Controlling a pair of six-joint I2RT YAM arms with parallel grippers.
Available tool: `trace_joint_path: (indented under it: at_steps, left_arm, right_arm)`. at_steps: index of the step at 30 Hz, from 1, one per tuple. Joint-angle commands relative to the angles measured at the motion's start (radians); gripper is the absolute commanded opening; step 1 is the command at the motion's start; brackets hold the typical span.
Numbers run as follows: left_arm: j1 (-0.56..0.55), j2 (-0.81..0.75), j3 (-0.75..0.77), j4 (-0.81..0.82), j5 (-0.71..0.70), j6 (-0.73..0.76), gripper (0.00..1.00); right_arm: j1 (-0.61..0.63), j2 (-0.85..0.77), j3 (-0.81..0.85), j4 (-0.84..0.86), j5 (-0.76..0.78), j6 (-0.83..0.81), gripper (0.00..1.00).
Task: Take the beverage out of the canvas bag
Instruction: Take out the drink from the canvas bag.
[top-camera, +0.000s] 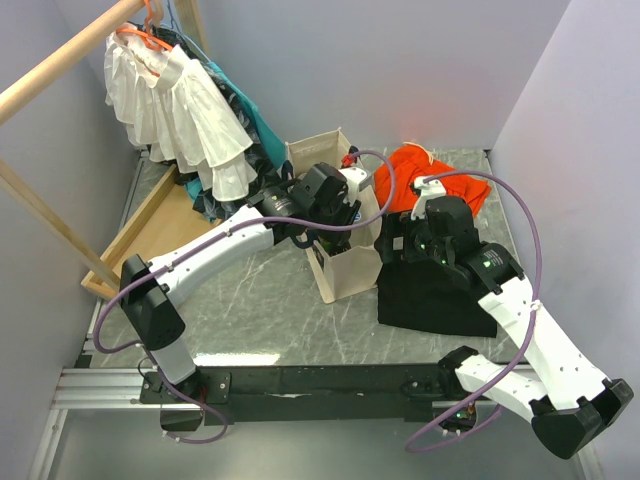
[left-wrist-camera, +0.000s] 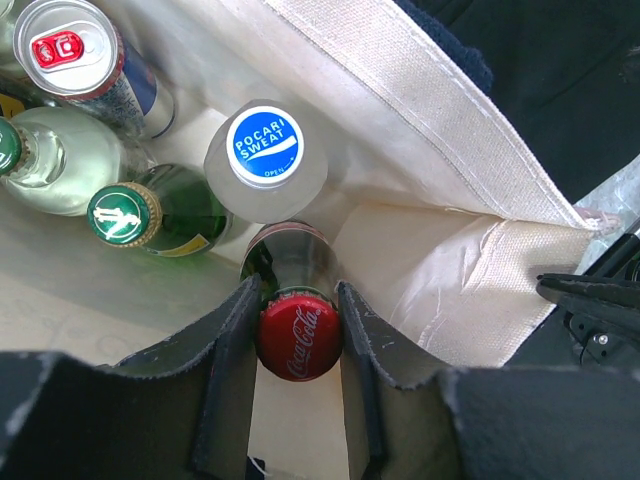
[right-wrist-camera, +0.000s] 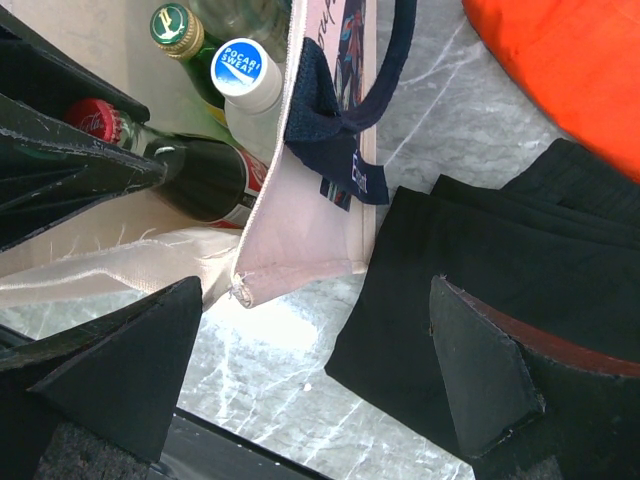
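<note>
The left gripper (left-wrist-camera: 296, 300) is clenching its jaws on the red-capped cola bottle (left-wrist-camera: 298, 340) sitting inside the canvas bag (left-wrist-camera: 400, 90), the lift-out not yet done, while the right gripper (right-wrist-camera: 315, 290) is hanging with jaws released, seemingly straddling the bag's corner

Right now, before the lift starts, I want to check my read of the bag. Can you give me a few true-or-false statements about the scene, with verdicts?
1. The left pincer is closed on the cap of the Coca-Cola bottle. True.
2. The Pocari Sweat bottle lies outside the canvas bag. False: it stands inside, right beside the Coca-Cola bottle.
3. The right pincer holds a can. False: its jaws stand wide open and empty, near the bag's corner.
4. The can in the bag has a red tab. True.
5. An orange cloth lies outside the bag. True.
</note>
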Motion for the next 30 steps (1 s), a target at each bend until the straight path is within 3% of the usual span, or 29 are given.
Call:
trace_joint_path:
  at_steps: [1,16,30]
  left_arm:
    - [-0.008,-0.019,0.041,0.026,0.005,-0.021,0.01]
    - [-0.012,0.029,0.277,-0.064,-0.036,0.026,0.01]
    - [-0.012,0.03,0.373,-0.098,-0.035,0.045,0.01]
  right_arm:
    - [0.007,0.006,-0.014,-0.016,0.006,-0.004,1.0]
    - [0.009,0.004,-0.014,-0.013,0.009,0.001,1.0]
    - [0.009,0.004,-0.017,-0.008,0.009,0.003,1.0]
